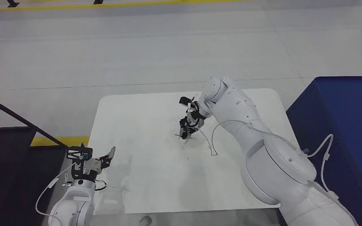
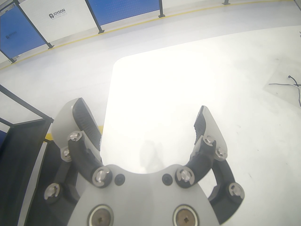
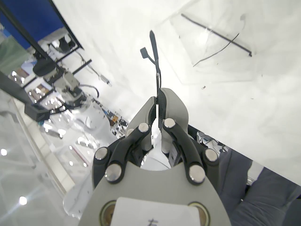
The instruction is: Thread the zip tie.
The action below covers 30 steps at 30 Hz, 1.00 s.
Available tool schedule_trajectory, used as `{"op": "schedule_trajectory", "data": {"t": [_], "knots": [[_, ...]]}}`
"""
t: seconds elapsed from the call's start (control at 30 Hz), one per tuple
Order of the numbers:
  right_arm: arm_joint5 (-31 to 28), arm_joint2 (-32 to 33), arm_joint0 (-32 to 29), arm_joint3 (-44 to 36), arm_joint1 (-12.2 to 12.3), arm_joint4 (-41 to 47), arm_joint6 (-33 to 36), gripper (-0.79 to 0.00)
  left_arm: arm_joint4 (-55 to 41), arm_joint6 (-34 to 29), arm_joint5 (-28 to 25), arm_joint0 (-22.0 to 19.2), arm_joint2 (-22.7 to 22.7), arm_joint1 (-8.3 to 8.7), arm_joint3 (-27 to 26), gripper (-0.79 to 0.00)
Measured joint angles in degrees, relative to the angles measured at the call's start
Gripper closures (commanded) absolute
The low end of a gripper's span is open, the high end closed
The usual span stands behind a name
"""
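My right gripper (image 3: 157, 96) is shut on a black zip tie (image 3: 154, 48), which sticks out past the fingertips, folded so that its square head and pointed tail lie close together. In the top view this gripper (image 1: 188, 121) hangs over the middle of the white table (image 1: 141, 181). Two more black zip ties (image 3: 218, 36) lie crossed on a clear plastic sheet (image 3: 223, 71) just beyond it. Over the table's near left corner my left gripper (image 2: 141, 116) (image 1: 107, 155) is open with nothing between its fingers.
The loose zip ties (image 2: 295, 83) sit far off to the side of the left gripper. A blue box (image 1: 331, 113) stands beside the table on the right. A dark rail (image 1: 22, 121) runs past the left edge.
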Motion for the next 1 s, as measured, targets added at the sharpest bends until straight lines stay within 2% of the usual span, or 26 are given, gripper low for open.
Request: {"op": "schedule_trajectory", "data": {"t": [0.13, 0.2, 0.5, 0.63, 0.7, 0.8, 1.0], "knots": [[-10.3, 1.3, -1.6, 0.7, 1.6, 2.0, 1.3, 0.0, 0.0, 0.0, 0.0, 0.0, 0.0, 0.0, 0.0, -0.785], [-13.2, 1.7, -2.5, 0.5, 2.2, 2.7, 1.2, 0.0, 0.0, 0.0, 0.0, 0.0, 0.0, 0.0, 0.0, -0.785], [-13.3, 2.7, -3.1, 0.7, 2.9, 4.6, 1.0, 0.0, 0.0, 0.0, 0.0, 0.0, 0.0, 0.0, 0.0, -0.785], [-19.1, 4.6, -4.8, -3.8, 4.1, 7.9, 0.3, 0.0, 0.0, 0.0, 0.0, 0.0, 0.0, 0.0, 0.0, -0.785], [-19.9, 5.7, -5.9, -8.0, 5.6, 10.0, -0.3, 0.0, 0.0, 0.0, 0.0, 0.0, 0.0, 0.0, 0.0, -0.785], [-18.5, 7.0, -8.8, -17.2, 9.4, 12.9, 0.7, 0.0, 0.0, 0.0, 0.0, 0.0, 0.0, 0.0, 0.0, -0.785], [-18.0, 7.4, -16.3, -35.9, 18.5, 18.1, 1.2, 0.0, 0.0, 0.0, 0.0, 0.0, 0.0, 0.0, 0.0, -0.785]]}}
